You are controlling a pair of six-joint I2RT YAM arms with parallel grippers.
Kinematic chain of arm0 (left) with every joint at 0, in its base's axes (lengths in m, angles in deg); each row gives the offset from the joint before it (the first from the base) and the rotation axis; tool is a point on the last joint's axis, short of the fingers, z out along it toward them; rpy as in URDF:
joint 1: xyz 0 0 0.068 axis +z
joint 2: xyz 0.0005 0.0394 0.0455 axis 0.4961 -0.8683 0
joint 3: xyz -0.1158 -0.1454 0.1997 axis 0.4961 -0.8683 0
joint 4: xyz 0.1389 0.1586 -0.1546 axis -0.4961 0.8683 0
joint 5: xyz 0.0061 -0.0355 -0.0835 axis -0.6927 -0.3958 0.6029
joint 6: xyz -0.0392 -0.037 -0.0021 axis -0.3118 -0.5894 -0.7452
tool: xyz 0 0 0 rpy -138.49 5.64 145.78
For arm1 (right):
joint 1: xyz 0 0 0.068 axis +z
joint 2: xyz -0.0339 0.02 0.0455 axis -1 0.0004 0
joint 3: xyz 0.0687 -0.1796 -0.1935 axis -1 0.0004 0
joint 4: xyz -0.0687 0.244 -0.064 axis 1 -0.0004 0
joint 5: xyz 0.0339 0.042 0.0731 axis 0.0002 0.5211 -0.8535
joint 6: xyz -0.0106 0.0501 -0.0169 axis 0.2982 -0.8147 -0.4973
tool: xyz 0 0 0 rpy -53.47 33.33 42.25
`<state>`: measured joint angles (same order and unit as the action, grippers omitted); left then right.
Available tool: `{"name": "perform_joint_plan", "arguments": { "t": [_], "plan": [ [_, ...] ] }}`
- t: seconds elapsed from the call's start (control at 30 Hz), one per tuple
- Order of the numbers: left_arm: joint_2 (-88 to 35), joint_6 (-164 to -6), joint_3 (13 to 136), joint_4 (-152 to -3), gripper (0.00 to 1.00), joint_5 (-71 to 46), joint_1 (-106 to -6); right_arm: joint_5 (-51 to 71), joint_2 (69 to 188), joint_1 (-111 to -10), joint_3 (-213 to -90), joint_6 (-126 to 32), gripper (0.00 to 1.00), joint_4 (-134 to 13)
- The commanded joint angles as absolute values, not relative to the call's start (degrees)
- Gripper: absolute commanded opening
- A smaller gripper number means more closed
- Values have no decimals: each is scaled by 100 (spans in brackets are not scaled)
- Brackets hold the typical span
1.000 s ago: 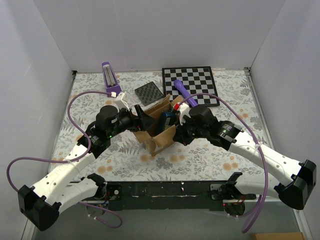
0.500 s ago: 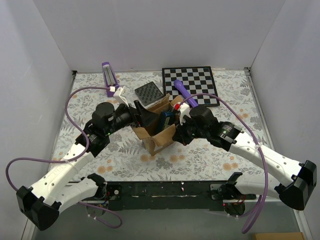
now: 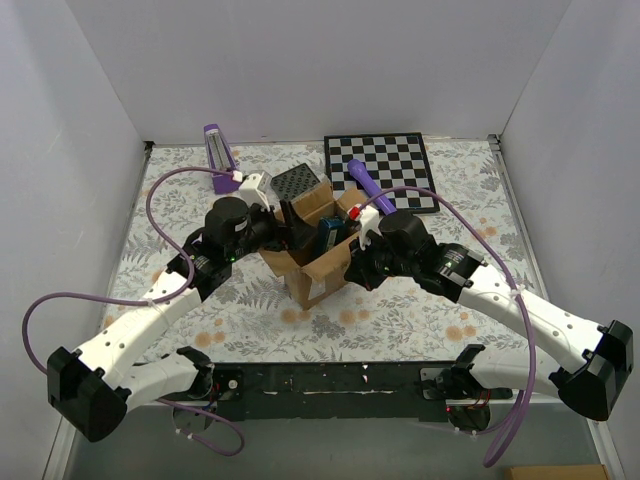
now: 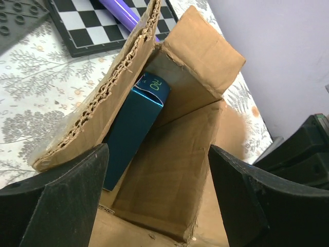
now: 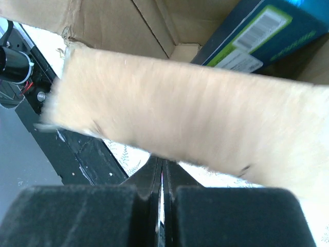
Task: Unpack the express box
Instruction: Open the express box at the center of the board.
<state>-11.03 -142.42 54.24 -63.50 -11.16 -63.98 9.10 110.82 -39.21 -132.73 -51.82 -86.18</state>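
Since a second ago my left hand (image 4: 157, 170) has shifted slightly at the mouth of the small brown cardboard express box (image 3: 320, 270), mid-worktop (image 3: 400, 310), flaps already open but its slim dark-blue carton (image 4: 134, 128) not yet out; that hand gapes empty, my right hand (image 5: 162, 175) shut by a flap.

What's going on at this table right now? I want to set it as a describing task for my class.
The express box is being unpacked, and its top flaps already stand open. The left gripper hangs open at the box's mouth, facing a dark blue carton that leans against an inner wall and is not yet taken out. The right gripper is shut at the opposite side, just below a flap; whether it pinches any cardboard is unclear.
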Motion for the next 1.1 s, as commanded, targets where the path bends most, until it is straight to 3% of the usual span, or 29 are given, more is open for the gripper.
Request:
{"name": "perform_joint_plan", "arguments": {
  "t": [0.0,0.53,0.8,1.07],
  "plan": [
    [-861,-13893,5534,-6338,79,-1687,-6376,946,10998,-3909,-13184,-5180,1,-8385],
    [-799,-13401,5647,-6831,83,-1784,-6376,823,10911,-3909,-13184,-5102,1,-8473],
    [-852,-13480,5569,-6840,83,-1565,-6376,700,9786,-3909,-13561,-4987,1,-8095],
    [-949,-13489,5419,-6848,83,-1591,-6376,1166,10337,-3909,-14177,-4952,1,-7604]
  ]
}}
